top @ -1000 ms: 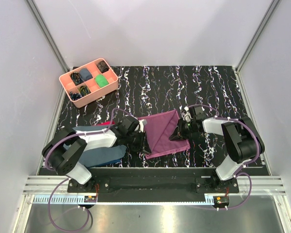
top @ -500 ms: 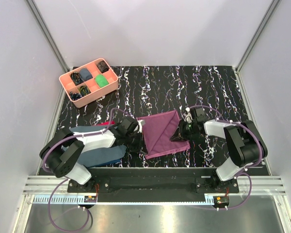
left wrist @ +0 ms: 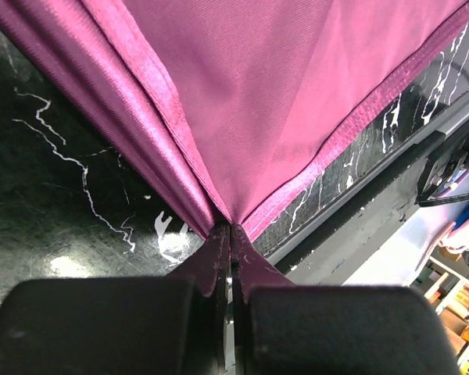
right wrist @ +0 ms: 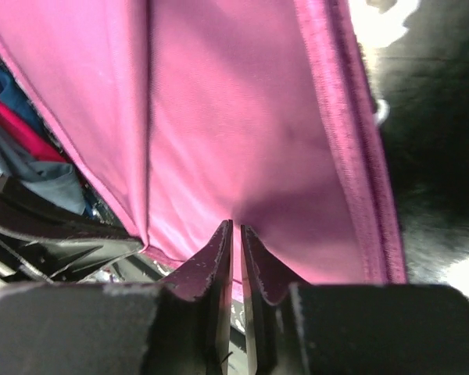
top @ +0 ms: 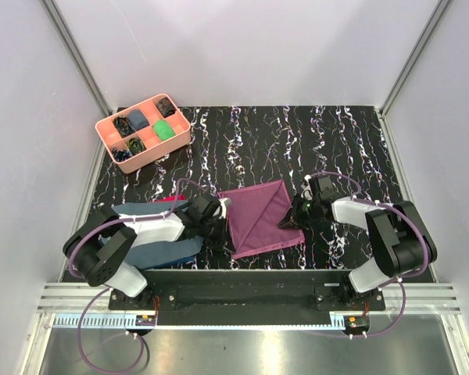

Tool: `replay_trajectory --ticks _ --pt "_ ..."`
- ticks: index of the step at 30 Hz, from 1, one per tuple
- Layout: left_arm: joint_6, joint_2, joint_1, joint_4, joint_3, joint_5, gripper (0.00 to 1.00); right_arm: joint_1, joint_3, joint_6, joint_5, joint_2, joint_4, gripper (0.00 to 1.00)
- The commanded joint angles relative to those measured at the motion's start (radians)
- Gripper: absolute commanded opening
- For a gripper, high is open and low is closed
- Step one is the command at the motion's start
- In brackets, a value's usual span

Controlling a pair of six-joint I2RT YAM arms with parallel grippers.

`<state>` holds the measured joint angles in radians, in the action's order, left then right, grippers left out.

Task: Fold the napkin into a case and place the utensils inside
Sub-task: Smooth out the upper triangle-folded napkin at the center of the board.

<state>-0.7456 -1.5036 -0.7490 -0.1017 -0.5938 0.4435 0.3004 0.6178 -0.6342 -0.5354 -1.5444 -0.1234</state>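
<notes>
The plum-purple napkin (top: 259, 220) lies folded on the dark marbled table between my two arms, with a crease running down it. My left gripper (top: 224, 231) is at its left edge and is shut on a gathered corner of the cloth, as the left wrist view (left wrist: 230, 228) shows. My right gripper (top: 289, 222) is at its right edge and is closing on a pinch of the cloth, as the right wrist view (right wrist: 235, 228) shows. The napkin shows in both wrist views (left wrist: 297, 94) (right wrist: 242, 117). The utensils are out of view.
A pink compartment tray (top: 181, 137) with small items stands at the back left. A slate-blue cloth (top: 162, 251) and a small red cloth (top: 169, 200) lie under my left arm. The table's near edge runs just below the napkin.
Both grippers have drawn slightly apart, the left to the left and the right to the right. The napkin between them has shifted a little and lies flatter.
</notes>
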Motion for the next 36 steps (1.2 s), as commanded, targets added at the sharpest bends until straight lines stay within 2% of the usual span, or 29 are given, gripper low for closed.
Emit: replay_trajectory --ticks 1,13,20,22,24,25,27,28,33,36 --pt "0.003 0.008 -0.006 0.02 0.029 -0.029 0.0 -0.024 -0.026 -0.015 0.069 0.018 0.008 0.13" --pt "0.0 0.014 -0.006 0.027 0.052 -0.049 0.06 -0.06 0.019 -0.059 0.127 -0.023 -0.042 0.12" --pt "-0.004 -0.046 -0.006 0.081 -0.031 -0.014 0.11 -0.087 0.08 -0.007 0.186 -0.063 -0.051 0.12" --pt "-0.017 -0.029 -0.007 0.094 -0.029 -0.011 0.18 -0.095 0.133 0.037 0.184 -0.108 -0.071 0.12" --pt "-0.02 -0.006 -0.007 0.099 -0.02 -0.005 0.31 -0.101 0.17 0.065 0.189 -0.144 -0.087 0.13" --pt "-0.018 0.021 -0.007 0.099 -0.017 0.001 0.42 -0.099 0.204 0.089 0.199 -0.155 -0.09 0.14" --pt "-0.011 0.057 -0.007 0.065 -0.012 0.014 0.52 -0.099 0.247 0.12 0.196 -0.178 -0.132 0.14" --pt "-0.006 0.107 -0.006 0.021 -0.014 0.011 0.58 -0.099 0.279 0.145 0.183 -0.177 -0.148 0.18" --pt "0.051 0.293 0.055 -0.137 -0.047 -0.072 0.66 -0.093 0.307 0.205 0.222 -0.065 -0.237 0.34" --pt "0.071 0.335 0.184 -0.174 -0.09 -0.028 0.66 -0.064 0.335 0.24 0.273 -0.011 -0.297 0.41"
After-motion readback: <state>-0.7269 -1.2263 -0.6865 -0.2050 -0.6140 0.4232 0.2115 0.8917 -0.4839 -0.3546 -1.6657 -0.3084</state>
